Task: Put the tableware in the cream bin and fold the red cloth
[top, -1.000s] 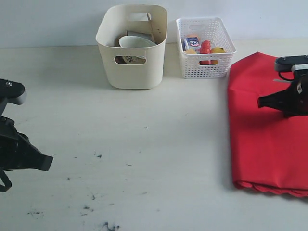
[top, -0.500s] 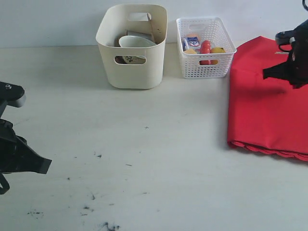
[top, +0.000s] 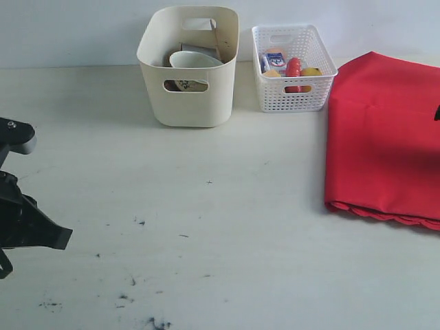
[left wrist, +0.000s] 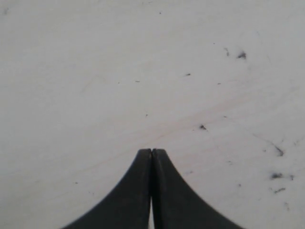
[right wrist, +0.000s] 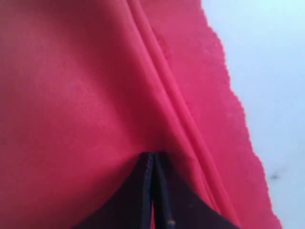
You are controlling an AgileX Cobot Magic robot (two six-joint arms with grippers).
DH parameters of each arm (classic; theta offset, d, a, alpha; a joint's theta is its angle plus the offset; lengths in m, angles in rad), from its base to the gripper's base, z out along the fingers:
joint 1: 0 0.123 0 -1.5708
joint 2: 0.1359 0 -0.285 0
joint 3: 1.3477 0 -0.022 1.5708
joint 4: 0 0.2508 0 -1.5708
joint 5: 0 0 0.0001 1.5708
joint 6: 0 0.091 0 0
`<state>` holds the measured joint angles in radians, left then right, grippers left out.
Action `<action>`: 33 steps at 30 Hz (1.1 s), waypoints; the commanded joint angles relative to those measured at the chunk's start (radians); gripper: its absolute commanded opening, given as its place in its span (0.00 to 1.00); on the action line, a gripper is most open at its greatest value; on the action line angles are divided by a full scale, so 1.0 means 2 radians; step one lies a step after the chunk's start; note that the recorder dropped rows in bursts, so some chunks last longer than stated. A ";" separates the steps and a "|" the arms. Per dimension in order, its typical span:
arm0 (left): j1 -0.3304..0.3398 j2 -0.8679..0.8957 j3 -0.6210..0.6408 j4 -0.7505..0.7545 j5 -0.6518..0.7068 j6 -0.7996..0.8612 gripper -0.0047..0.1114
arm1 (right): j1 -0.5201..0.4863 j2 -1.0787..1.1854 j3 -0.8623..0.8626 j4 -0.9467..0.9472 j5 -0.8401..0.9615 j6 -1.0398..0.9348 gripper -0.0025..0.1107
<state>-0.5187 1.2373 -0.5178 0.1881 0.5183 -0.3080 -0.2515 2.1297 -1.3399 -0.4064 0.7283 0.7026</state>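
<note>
Cloth (top: 381,137): in the exterior view it lies flat at 3 o'clock on the bench (top: 206,206) and runs off the frame's right side. Its scalloped edge faces 5 o'clock, and a crease crosses it toward the far end. The bin (top: 187,96) stands at 12 o'clock against the back wall. You can see the bowl (top: 196,60) resting inside it, with darker pieces behind the bowl that you cannot make out from here. Just beside the bin, at 1 o'clock, sits the basket (top: 294,93), which holds a carton (top: 275,60), a sausage (top: 293,69) and a lemon (top: 311,71). The basket's near corner is close to the cloth's far corner. Your left gripper (top: 65,237) hangs at 8 o'clock, well apart from everything else, above bench marked with dark specks (top: 137,282).

In the left wrist view the jaws are clenched tip to tip with nothing between them. Only bare, speckled bench shows beneath.

In the right wrist view your right gripper (right wrist: 153,155) is over the cloth, jaws pressed together with no gap showing. A raised fold runs through the fabric past the tips, and the scalloped edge borders a strip of pale bench. Red fabric comes right up to the tips, but you cannot tell whether any of it is pinched.
</note>
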 commanded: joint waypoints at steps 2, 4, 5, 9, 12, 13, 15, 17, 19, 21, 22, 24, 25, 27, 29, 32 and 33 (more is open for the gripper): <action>0.001 -0.003 0.002 0.003 0.004 -0.002 0.05 | -0.002 0.031 0.004 0.005 -0.064 -0.001 0.02; 0.001 -0.003 0.002 0.003 0.009 -0.007 0.05 | -0.002 0.040 0.004 0.002 -0.109 -0.015 0.02; 0.001 -0.003 0.002 0.003 0.013 -0.008 0.05 | -0.002 0.042 0.002 0.002 -0.136 -0.030 0.02; 0.001 -0.003 0.002 0.003 0.014 -0.018 0.05 | -0.002 0.059 -0.033 0.028 -0.182 -0.058 0.02; 0.001 -0.003 0.002 0.003 0.014 -0.024 0.05 | -0.002 0.077 -0.084 0.044 -0.180 -0.059 0.02; 0.001 -0.003 0.002 0.003 0.014 -0.024 0.05 | -0.002 0.081 -0.099 0.048 -0.172 -0.059 0.02; 0.001 -0.003 0.002 0.003 0.014 -0.024 0.05 | -0.002 0.081 -0.122 0.056 -0.147 -0.059 0.02; 0.001 -0.003 0.002 0.003 0.014 -0.024 0.05 | -0.003 0.075 -0.142 0.058 -0.110 -0.059 0.02; 0.001 -0.003 0.002 0.003 0.014 -0.024 0.05 | -0.003 0.066 -0.148 0.056 -0.082 -0.059 0.02; 0.001 -0.003 0.002 0.003 0.014 -0.024 0.05 | -0.003 0.050 -0.146 0.058 -0.062 -0.062 0.02; 0.001 -0.003 0.002 0.003 0.014 -0.024 0.05 | -0.002 0.043 -0.142 0.060 -0.053 -0.063 0.02; 0.001 -0.003 0.002 0.004 0.014 -0.024 0.05 | 0.008 0.030 -0.125 0.061 -0.047 -0.079 0.02; 0.001 -0.003 0.002 0.005 0.014 -0.024 0.05 | 0.015 0.024 -0.113 0.062 -0.049 -0.092 0.02; 0.001 -0.003 0.002 0.006 0.012 -0.024 0.05 | 0.030 0.019 -0.087 0.069 -0.065 -0.106 0.02; 0.001 -0.003 0.002 0.006 0.012 -0.024 0.05 | 0.045 0.017 -0.057 0.083 -0.094 -0.106 0.02; 0.001 -0.003 0.002 0.006 0.012 -0.032 0.05 | 0.059 0.023 -0.031 0.078 -0.138 -0.112 0.02; 0.001 -0.003 0.002 0.007 0.012 -0.037 0.05 | 0.062 0.028 -0.030 0.080 -0.146 -0.118 0.02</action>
<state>-0.5187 1.2373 -0.5178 0.1958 0.5426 -0.3540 -0.1397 2.1769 -1.4192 -0.2449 0.5071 0.4960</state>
